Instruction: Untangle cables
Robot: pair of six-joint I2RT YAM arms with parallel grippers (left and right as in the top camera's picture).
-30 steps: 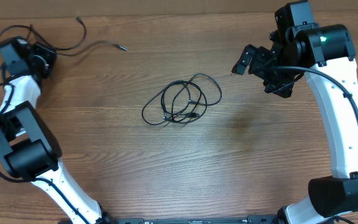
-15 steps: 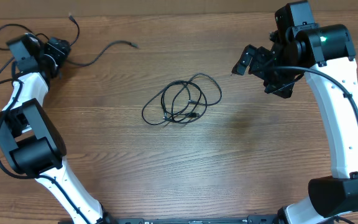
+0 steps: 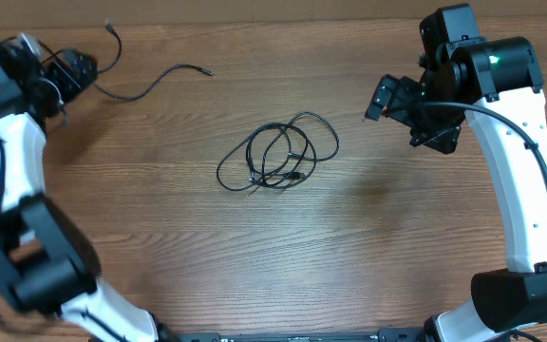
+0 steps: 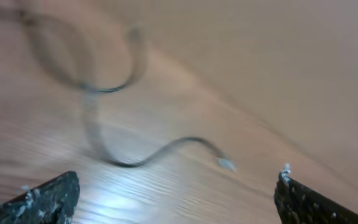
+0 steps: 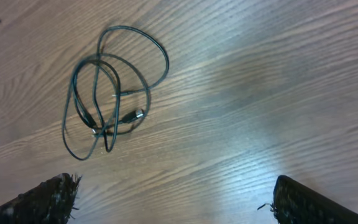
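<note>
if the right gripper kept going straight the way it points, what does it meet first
Most likely bare table: the open right gripper faces plain wood, with the looped cables off to one side of its line in the wrist view. Depth is unclear.

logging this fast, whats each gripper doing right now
left gripper: open, empty, loose cable on the table ahead of it
right gripper: open, empty, tangled cables lie apart from it

Robotics lab: two arms [image 3: 525, 180] at wooden table [image 3: 349, 247]
</note>
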